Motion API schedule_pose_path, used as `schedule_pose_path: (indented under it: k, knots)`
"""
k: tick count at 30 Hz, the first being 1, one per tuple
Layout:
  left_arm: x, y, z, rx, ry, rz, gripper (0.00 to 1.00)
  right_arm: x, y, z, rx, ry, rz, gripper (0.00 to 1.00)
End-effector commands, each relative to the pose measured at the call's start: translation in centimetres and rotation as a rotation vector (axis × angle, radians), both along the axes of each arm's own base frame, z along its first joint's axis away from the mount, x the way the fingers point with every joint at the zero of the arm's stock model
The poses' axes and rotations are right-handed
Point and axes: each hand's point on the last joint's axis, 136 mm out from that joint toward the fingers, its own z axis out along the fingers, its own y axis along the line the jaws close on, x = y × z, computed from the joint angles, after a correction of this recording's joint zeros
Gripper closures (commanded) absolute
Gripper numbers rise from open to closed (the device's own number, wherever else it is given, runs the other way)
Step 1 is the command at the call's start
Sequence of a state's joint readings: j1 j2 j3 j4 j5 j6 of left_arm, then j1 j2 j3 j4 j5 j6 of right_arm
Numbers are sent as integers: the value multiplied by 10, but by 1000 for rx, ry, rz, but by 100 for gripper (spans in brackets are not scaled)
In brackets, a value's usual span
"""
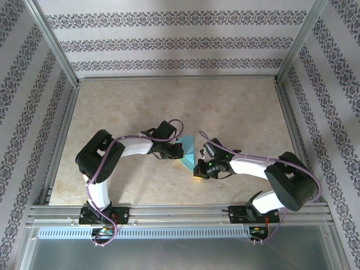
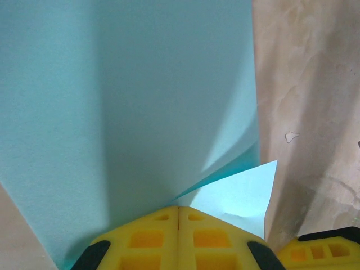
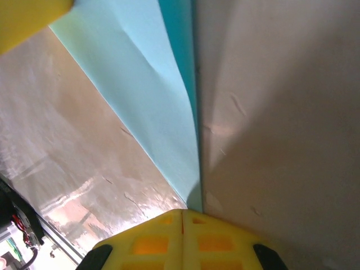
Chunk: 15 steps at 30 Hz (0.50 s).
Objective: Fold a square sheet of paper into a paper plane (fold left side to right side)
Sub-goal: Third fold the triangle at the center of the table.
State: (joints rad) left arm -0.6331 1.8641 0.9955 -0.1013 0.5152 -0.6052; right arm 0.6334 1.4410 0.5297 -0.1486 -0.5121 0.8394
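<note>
the square sheet of paper (image 1: 188, 151) lies near the middle of the table (image 1: 140, 107), between the two arms, and from above it shows a roughly triangular teal outline. the left gripper (image 2: 179, 209) has its yellow fingers pressed together with no gap. in the left wrist view a paler flap of the sheet rises from just at those tips, over a shaded layer lying flat beneath. it appears to pinch that flap, though the contact itself is hidden behind the fingers. the right gripper (image 3: 183, 212) is likewise fully closed. its tips sit at a narrow pointed end of the paper, where a darker teal fold edge runs along the table. whether it presses that point down or merely rests beside it cannot be told.

judging from this, the fold of the left side over to the right is in hand, with the flap raised but not yet laid flat. the next move likely calls for both grippers to open.
</note>
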Motion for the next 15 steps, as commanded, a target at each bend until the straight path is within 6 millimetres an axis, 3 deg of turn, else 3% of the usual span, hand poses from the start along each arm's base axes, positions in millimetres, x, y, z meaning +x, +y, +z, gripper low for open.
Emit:
schedule_pose_path:
  k: [1,6,10,15]
  knots:
    - [-8,23,-27,129,46,16,100,-13,-18,-3,-55,59,-24,100]
    - [-3,3,-4,4,44,26,99,5,-16,21,-2,-28,-28,100]
    - [10,-22,36,-151,15,33,88,33,-22,40,31,-153,-28,85]
    - [26,-15,72,-191,-57,64,75,66,-24,56,22,-336,37,62]
